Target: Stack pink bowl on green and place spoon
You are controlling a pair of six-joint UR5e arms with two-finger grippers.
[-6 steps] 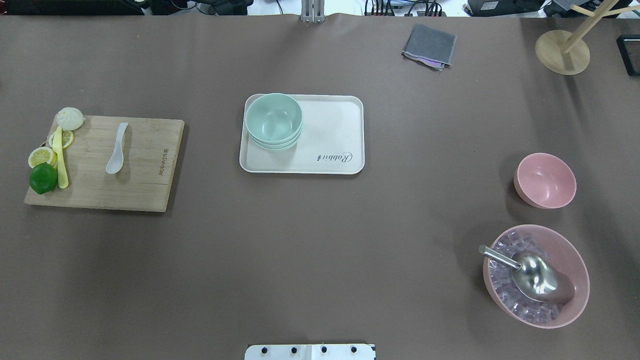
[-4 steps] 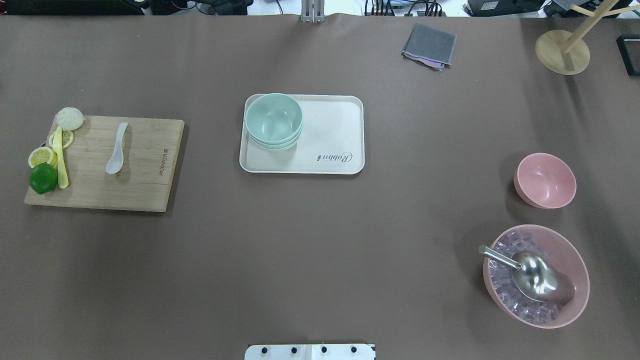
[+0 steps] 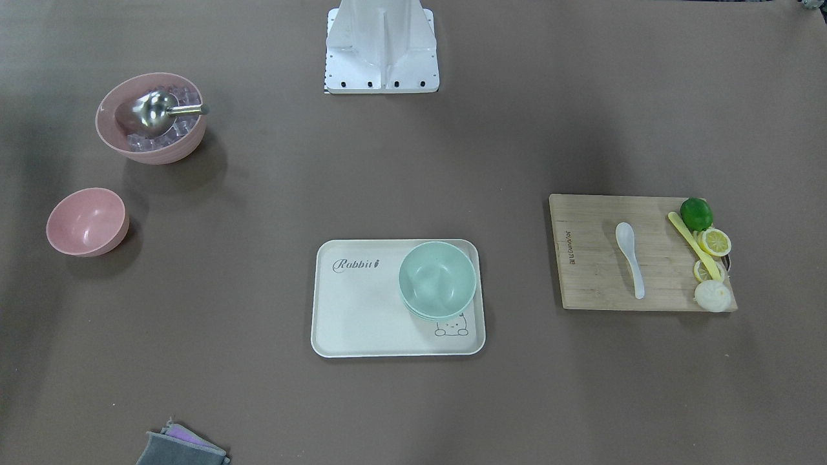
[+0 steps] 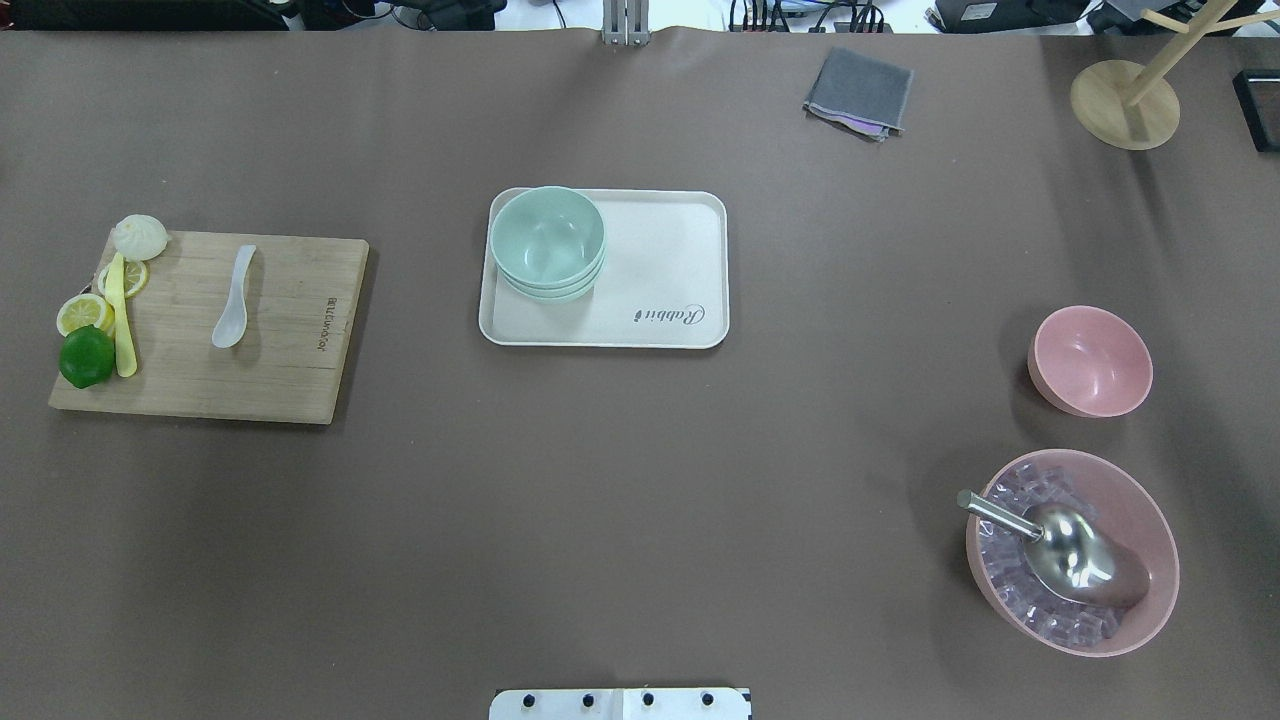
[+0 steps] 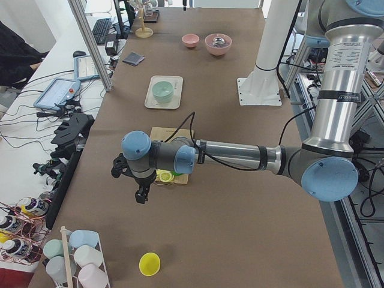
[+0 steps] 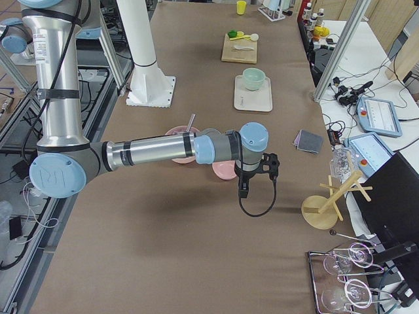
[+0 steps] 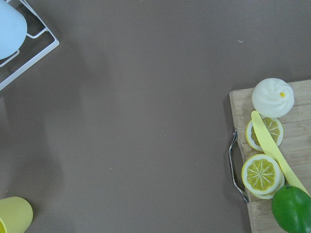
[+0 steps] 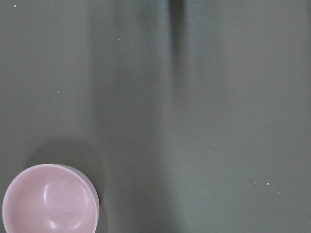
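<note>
The small pink bowl stands upright on the table at the right; it also shows in the right wrist view. Green bowls sit stacked at the left end of a cream tray. A white spoon lies on a wooden cutting board at the left. My left gripper hangs over the table just past the board's outer end. My right gripper hangs beside the pink bowl, on its outer side. Both show only in the side views, and they are open.
A large pink bowl with ice cubes and a metal scoop stands near the small one. A lime, lemon slices, a yellow knife and a bun lie on the board's left edge. A grey cloth and wooden stand lie at the back right.
</note>
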